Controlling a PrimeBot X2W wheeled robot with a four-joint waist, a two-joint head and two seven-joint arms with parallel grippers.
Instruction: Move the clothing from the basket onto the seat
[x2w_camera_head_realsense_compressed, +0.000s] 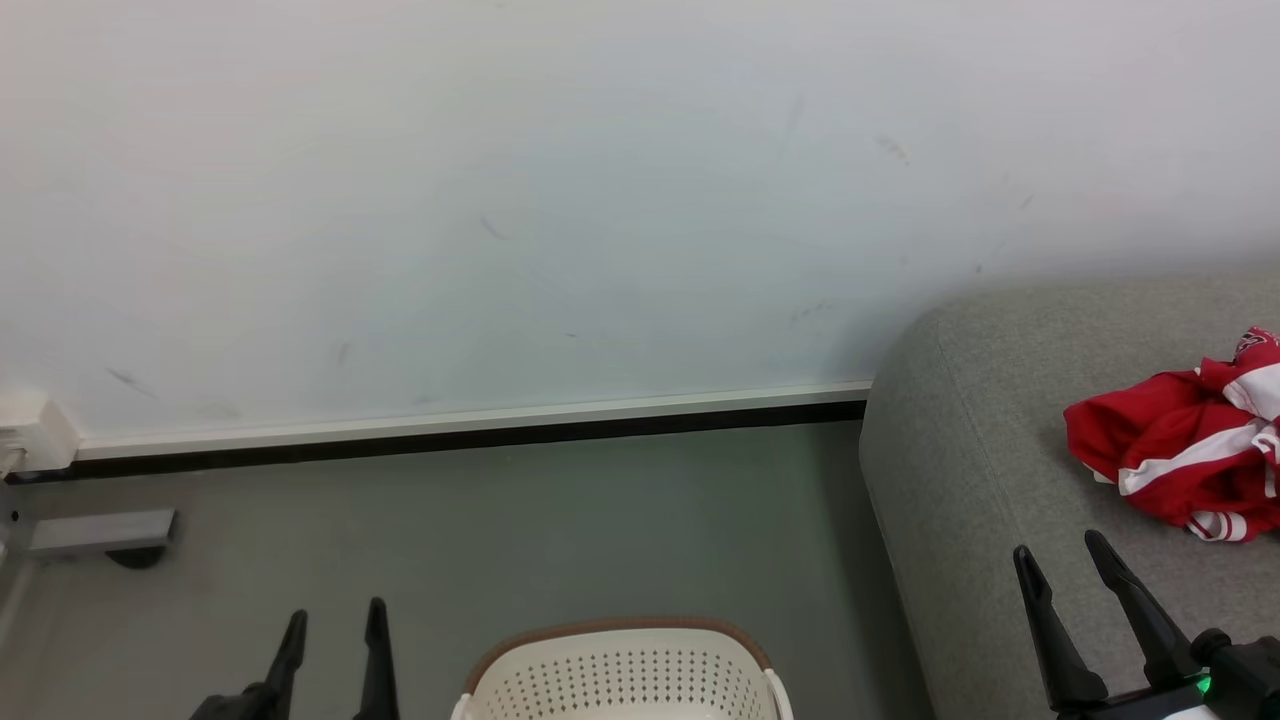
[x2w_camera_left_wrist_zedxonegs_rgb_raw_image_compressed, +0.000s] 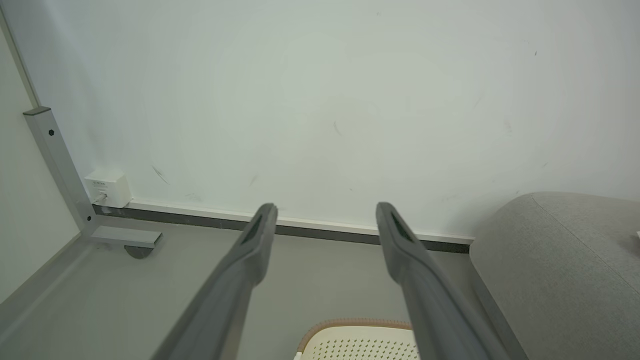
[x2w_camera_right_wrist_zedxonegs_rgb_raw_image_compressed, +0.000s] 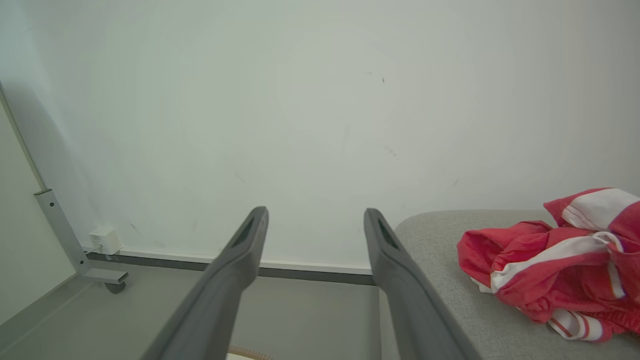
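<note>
We see the clothing (x2w_camera_head_realsense_compressed: 1185, 450) crumpled on the seat (x2w_camera_head_realsense_compressed: 980, 470), the basket (x2w_camera_head_realsense_compressed: 620, 670) near the seat's rounded end, and our jaws spread and empty, the right gripper (x2w_camera_head_realsense_compressed: 1057, 545) above the seat's near edge, the left gripper (x2w_camera_head_realsense_compressed: 337, 610) well apart from the seat.

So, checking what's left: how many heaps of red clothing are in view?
1 heap, lying on the sofa, right of the basket. More may be hidden in the basket, cut off by the frame.
</note>
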